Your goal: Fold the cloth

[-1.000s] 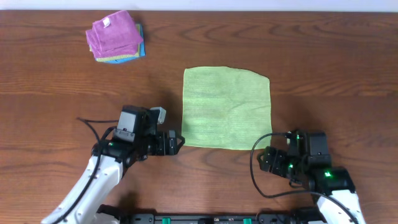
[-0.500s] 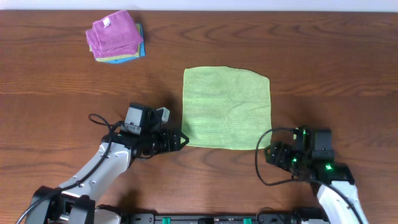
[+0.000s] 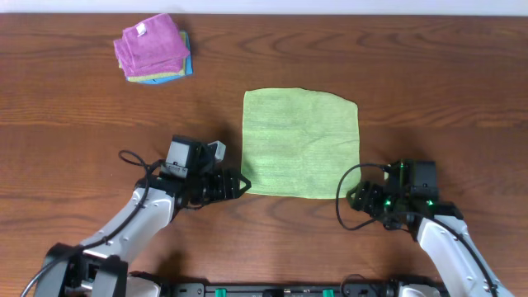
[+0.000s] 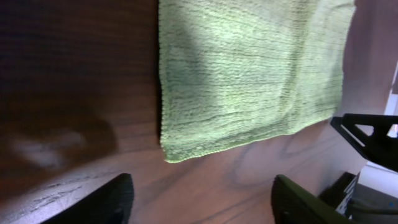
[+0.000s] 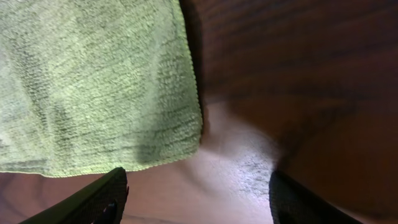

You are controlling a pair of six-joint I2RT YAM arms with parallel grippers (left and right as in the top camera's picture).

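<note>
The lime-green square microfibre cloth [image 3: 301,144] lies flat; the left gripper [image 3: 242,185] and right gripper [image 3: 351,199], both spread and empty, flank its near corners.

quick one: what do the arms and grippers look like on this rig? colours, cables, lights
The left arm and right arm have white links and black wrist housings. The left gripper and right gripper are black, with dark flat fingers. Thin black cables loop beside each wrist. Green lights glow on the right wrist; a small grey block sits on the left.
</note>
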